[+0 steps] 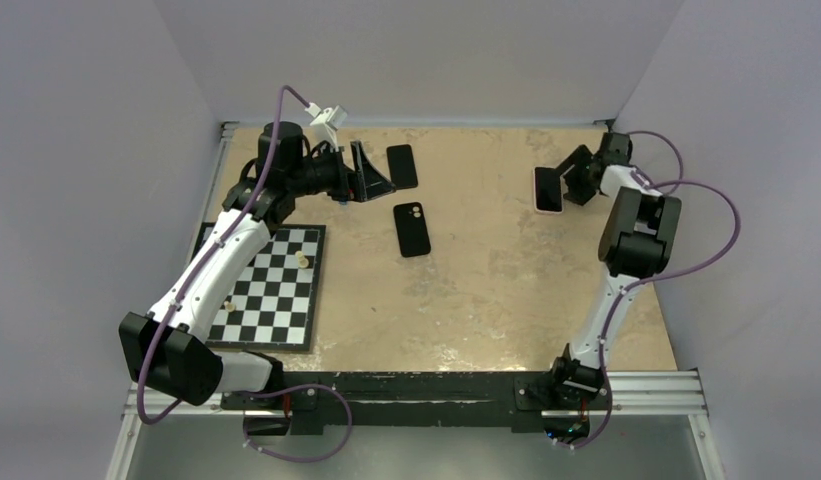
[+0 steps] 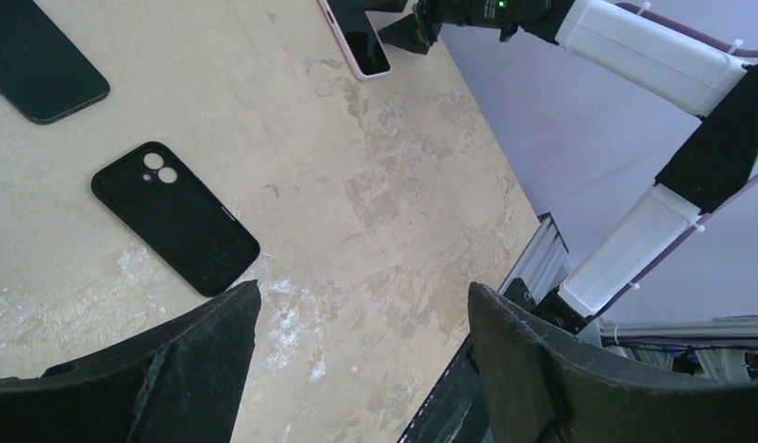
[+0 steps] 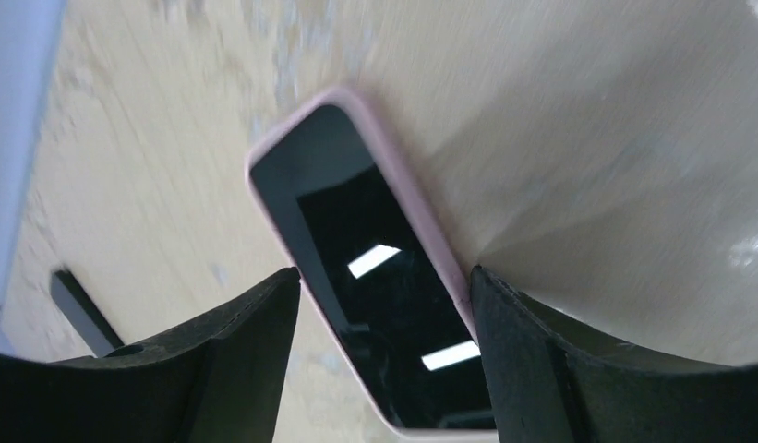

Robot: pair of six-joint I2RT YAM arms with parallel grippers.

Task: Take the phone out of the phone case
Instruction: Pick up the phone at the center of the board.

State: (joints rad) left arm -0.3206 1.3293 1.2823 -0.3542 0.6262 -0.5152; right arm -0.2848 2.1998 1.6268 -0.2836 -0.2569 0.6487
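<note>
In the right wrist view the near end of the pink-cased phone with a glossy black screen (image 3: pixel 375 277) is cut off at the bottom edge, and blur smears the tan desk (image 3: pixel 587 138). The right end effector (image 3: pixel 384 281) straddles it; whether its fingers pinch, I can't tell. Overhead, it sits at the right of the frame, screen showing. The left end effector (image 2: pixel 361 295) gapes wide, empty.
</note>
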